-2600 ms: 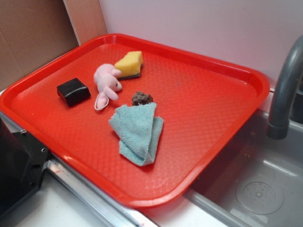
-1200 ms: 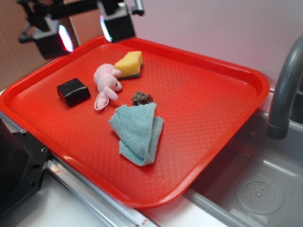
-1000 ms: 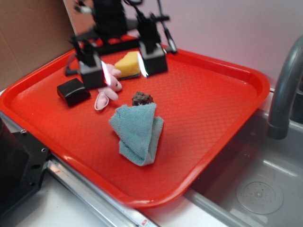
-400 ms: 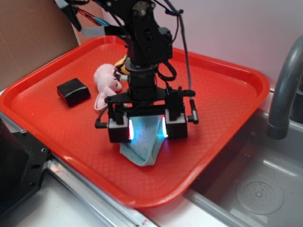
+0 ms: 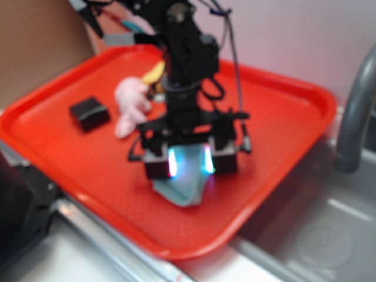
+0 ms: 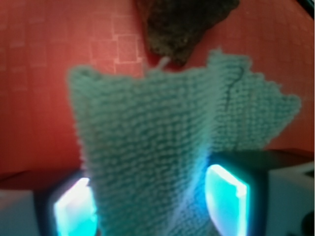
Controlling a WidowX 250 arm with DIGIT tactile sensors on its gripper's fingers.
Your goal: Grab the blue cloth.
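Observation:
The blue cloth (image 5: 183, 191) lies on the red tray (image 5: 282, 111), and only its near tip shows under my gripper (image 5: 191, 161) in the exterior view. Up close in the wrist view, the terry cloth (image 6: 157, 137) fills the space between my two glowing pads (image 6: 74, 209). My gripper (image 6: 150, 206) is open and straddles the cloth low over the tray, with one finger on each side. The left pad touches the cloth's edge, and the cloth reaches the right pad too. A dark brown lump (image 6: 179, 19) sits just beyond the cloth's far edge.
A pink plush toy (image 5: 130, 103), a black block (image 5: 89, 113) and a yellow sponge (image 5: 154, 73) lie on the tray's back left, the sponge partly hidden by the arm. A grey faucet (image 5: 352, 111) and sink basin (image 5: 317, 235) are at the right.
The arm came in from the back left, swung over the tray and came down over the blue cloth. Since 0.4 s ago it has sunk a little lower around it.

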